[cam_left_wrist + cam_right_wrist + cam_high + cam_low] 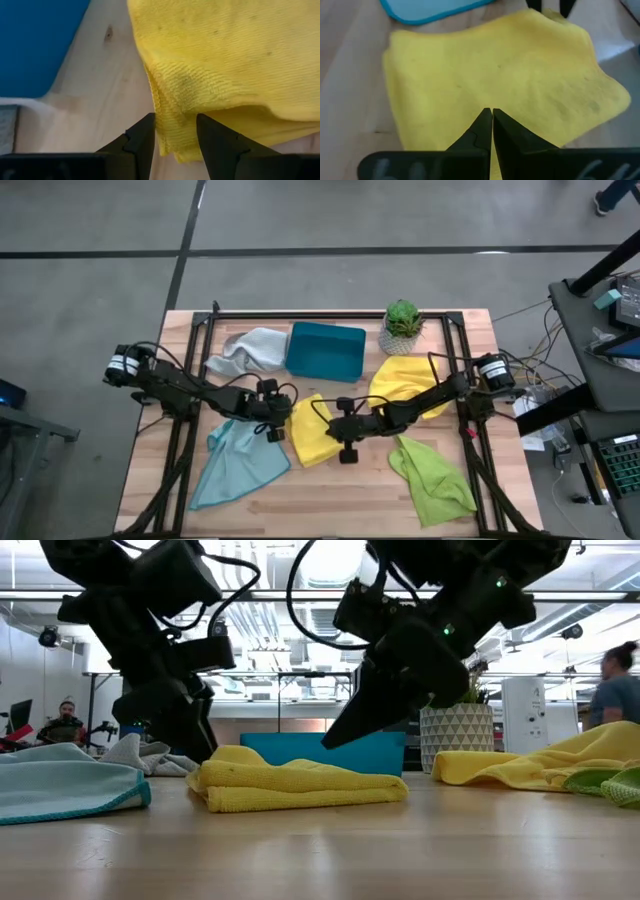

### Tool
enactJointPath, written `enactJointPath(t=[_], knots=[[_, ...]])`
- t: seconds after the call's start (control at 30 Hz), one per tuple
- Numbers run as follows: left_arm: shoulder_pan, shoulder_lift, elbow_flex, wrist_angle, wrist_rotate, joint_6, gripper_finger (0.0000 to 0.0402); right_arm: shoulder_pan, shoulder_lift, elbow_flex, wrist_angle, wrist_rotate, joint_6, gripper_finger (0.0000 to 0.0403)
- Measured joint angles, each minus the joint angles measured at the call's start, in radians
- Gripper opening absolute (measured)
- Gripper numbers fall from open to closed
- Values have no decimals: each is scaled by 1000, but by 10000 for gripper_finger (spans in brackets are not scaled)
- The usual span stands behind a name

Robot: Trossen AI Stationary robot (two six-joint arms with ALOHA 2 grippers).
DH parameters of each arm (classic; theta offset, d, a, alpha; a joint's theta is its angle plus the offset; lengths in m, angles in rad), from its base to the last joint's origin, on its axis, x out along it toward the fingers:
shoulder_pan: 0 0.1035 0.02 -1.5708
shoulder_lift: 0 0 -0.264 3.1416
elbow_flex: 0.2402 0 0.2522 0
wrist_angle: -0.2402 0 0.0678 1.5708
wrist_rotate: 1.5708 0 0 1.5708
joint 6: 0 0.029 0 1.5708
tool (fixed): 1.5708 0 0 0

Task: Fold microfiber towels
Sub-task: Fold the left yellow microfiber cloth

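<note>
A folded yellow towel (310, 432) lies flat on the table's middle, between my two grippers. My left gripper (175, 125) is open, slanting down over the towel's left edge (159, 107). One finger stands beside that edge and the other in front of the cloth. My right gripper (492, 112) is shut and points slanting down at the towel's top from the right. A light blue towel (235, 465) lies at the near left, a grey one (250, 350) at the far left, a second yellow one (400, 385) at the right and a lime green one (435, 475) at the near right. My left gripper stands with its fingers (142, 135) at the yellow towel's left folded edge; whether they touch the cloth I cannot tell. My right gripper's shut fingers (485, 125) point at the towel's upper face (490, 85); whether the tips rest on it I cannot tell.
A teal tray (325, 350) stands at the far middle, just beyond the yellow towel. A small potted plant (402, 325) is to its right. A black frame (330, 313) runs along the table's far edge and sides. Bare wood (330, 500) lies along the near edge.
</note>
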Motion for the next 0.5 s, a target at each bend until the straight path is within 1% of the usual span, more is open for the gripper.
enactJointPath(t=[0.23, 0.37, 0.5], knots=[[-1, -5, 0, 19, 0, -2, 130, -35, 0, 0, 8, 0, -20, 9], [-1, -4, 0, 86, 0, -2, 130, -46, 5, 0, 29, 0, -44, 9], [-1, -4, -1, 142, 0, -2, 130, -56, 27, 0, 102, -1, -85, 9]])
